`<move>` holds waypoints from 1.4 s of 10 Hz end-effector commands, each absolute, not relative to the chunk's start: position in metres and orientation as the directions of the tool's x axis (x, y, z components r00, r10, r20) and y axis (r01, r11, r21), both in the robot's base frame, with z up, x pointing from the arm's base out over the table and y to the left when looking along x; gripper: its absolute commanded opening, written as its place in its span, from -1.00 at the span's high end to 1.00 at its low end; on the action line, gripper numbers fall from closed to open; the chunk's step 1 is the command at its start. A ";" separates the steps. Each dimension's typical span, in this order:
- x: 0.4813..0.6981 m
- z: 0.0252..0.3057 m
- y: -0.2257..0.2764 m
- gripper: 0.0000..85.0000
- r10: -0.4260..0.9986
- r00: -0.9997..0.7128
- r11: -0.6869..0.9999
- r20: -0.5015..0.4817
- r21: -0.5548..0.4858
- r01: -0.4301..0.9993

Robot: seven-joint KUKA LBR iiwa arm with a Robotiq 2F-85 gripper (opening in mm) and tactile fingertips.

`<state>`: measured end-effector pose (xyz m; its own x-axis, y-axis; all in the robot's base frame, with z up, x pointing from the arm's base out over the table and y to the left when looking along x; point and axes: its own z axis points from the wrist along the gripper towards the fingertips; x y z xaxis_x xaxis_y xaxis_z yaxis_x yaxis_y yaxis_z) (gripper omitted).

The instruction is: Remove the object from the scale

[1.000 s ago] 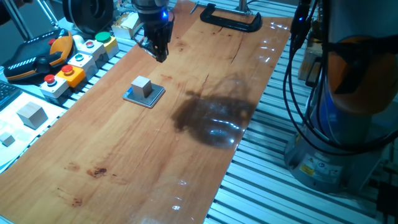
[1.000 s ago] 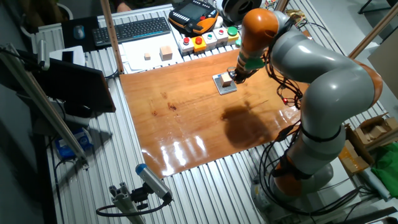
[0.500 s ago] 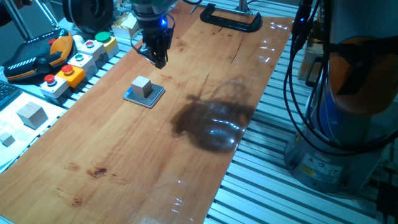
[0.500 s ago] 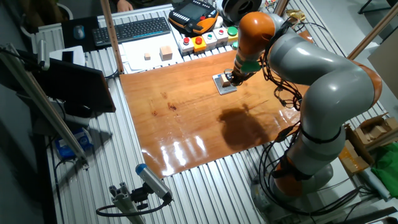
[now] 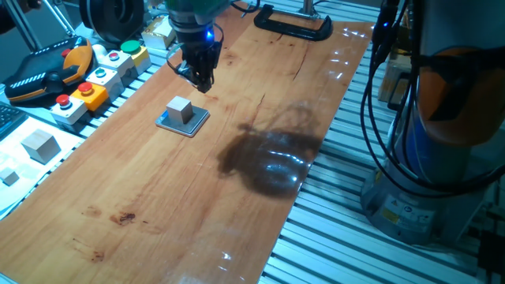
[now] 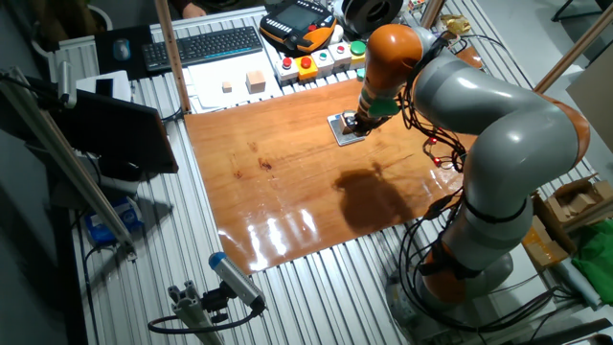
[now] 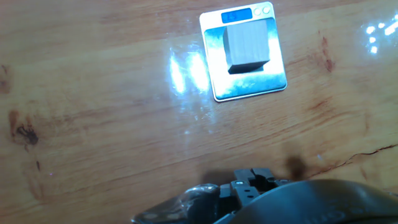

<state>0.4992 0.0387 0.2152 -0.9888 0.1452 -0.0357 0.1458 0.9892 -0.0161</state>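
The object, a small pale grey-beige cube (image 5: 181, 109), sits on the scale (image 5: 195, 123), a thin square plate on the wooden table. In the hand view the cube (image 7: 247, 45) rests on the silvery plate (image 7: 249, 87), below its blue display. My gripper (image 5: 202, 81) hangs just behind the cube and well above the table, apart from it and holding nothing. Its fingers look dark and close together, and I cannot tell their gap. In the other fixed view my gripper (image 6: 353, 119) covers most of the cube on the scale (image 6: 343, 133).
A larger pale cube (image 5: 39, 144) and a tiny pale cube (image 5: 9, 177) lie off the board at the left. A button box (image 5: 95, 79) and an orange pendant (image 5: 47, 71) stand behind them. A black clamp (image 5: 292, 25) grips the far table edge.
My gripper has moved a little lower and closer to the cube on the scale. The cube and scale have not moved.
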 end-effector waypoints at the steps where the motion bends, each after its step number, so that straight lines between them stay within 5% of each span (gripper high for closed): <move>1: 0.502 0.212 0.037 0.98 0.144 -0.989 0.989 -0.038 -0.013 0.145; 14: 0.550 0.167 0.007 0.98 0.101 -0.994 0.995 -0.035 0.019 0.100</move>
